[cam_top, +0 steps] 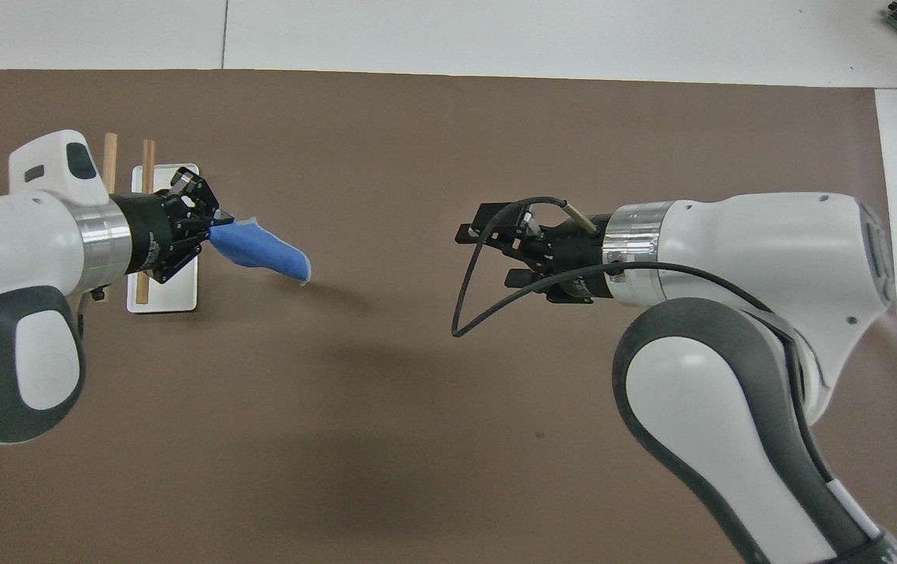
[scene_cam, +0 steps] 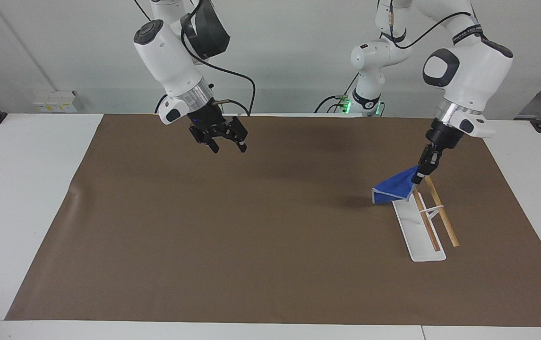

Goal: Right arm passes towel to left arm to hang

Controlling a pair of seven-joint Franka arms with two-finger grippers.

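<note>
1. Blue microfibre towel hung from the left end effector, pinched by one corner, above the white rack with two wooden rods.
2. The right end effector hovered spread over the brown mat, well apart.

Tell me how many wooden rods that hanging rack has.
2. Both wooden rods lie side by side above the rack's white base at the left arm's end of the table; the towel hides one rod's tip in the facing view.
</note>
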